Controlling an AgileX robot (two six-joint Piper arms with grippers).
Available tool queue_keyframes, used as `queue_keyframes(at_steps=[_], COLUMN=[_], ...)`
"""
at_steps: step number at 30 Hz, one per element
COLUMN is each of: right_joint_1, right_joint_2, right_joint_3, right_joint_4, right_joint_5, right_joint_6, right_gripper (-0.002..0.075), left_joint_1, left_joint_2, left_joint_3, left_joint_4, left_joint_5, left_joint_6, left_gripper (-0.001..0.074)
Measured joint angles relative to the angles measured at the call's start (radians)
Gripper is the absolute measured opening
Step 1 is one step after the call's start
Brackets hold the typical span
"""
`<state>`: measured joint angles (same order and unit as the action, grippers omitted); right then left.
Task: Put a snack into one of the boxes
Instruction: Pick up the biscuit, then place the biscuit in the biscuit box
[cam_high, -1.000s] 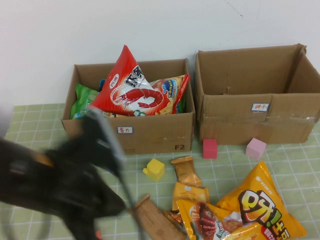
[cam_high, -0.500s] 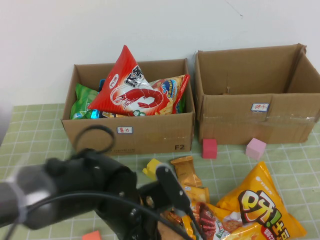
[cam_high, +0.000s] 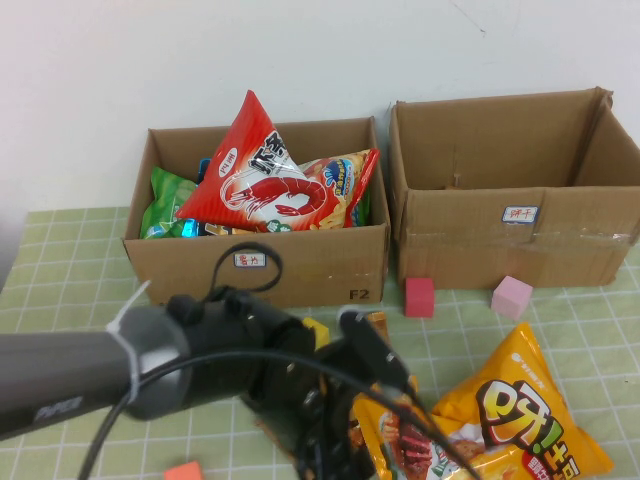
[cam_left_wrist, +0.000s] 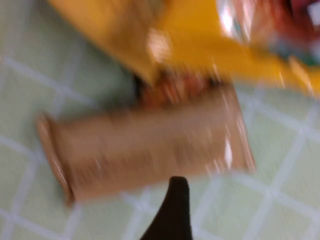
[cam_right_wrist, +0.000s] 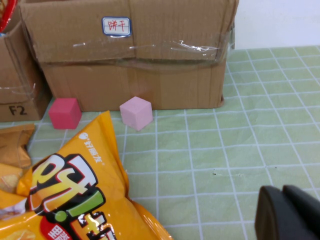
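A green checked table (cam_high: 70, 270) carries 2 cardboard boxes (cam_high: 262, 215) at its far edge. The left gripper (cam_high: 325, 455) hangs spread wide just above the brown snack packet (cam_left_wrist: 145, 147) near the front edge. The right gripper (cam_right_wrist: 287, 212) waits beside the yellow bag (cam_right_wrist: 70, 195); it is closed.

The left gripper (cam_high: 335, 455) is visible at the end of its own arm. The brown snack packet (cam_left_wrist: 145, 147) beneath it is motion-blurred. The right gripper (cam_right_wrist: 290, 212) is cut off by the frame edge.
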<state>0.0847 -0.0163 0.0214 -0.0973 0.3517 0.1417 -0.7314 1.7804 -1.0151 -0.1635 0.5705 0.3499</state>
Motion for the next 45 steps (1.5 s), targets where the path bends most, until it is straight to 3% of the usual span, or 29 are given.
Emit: queue_keyframes(at_steps=[10, 19, 26, 31, 33, 40, 45], right_joint_1=[0.000, 0.000, 0.000, 0.000, 0.000, 0.000, 0.000], right_joint_2=[0.000, 0.000, 0.000, 0.000, 0.000, 0.000, 0.000], right_joint_3=[0.000, 0.000, 0.000, 0.000, 0.000, 0.000, 0.000], right_joint_4=[0.000, 0.000, 0.000, 0.000, 0.000, 0.000, 0.000], right_joint_5=[0.000, 0.001, 0.001, 0.001, 0.001, 0.001, 0.001], right_joint_6=[0.000, 0.000, 0.000, 0.000, 0.000, 0.000, 0.000], right_gripper=[-0.0002, -0.0002, -0.0002, -0.0002, -0.0002, -0.0002, -0.0002], left_joint_1=[0.000, -0.001, -0.001, -0.001, -0.001, -0.001, -0.001], left_joint_2=[0.204, 0.298, 0.331, 0.337, 0.333, 0.249, 0.187], left_joint_3=[-0.132, -0.226, -0.256, -0.268, -0.292, -0.465, -0.655], left_joint_4=[0.046, 0.104, 0.108, 0.117, 0.127, 0.164, 0.144], left_joint_5=[-0.061, -0.063, -0.061, -0.039, 0.006, 0.208, 0.249], left_joint_6=[0.035, 0.035, 0.028, 0.026, 0.026, 0.021, 0.021], left_gripper=[0.0618, 0.0516, 0.0360, 0.0124, 0.0069, 0.0050, 0.0049])
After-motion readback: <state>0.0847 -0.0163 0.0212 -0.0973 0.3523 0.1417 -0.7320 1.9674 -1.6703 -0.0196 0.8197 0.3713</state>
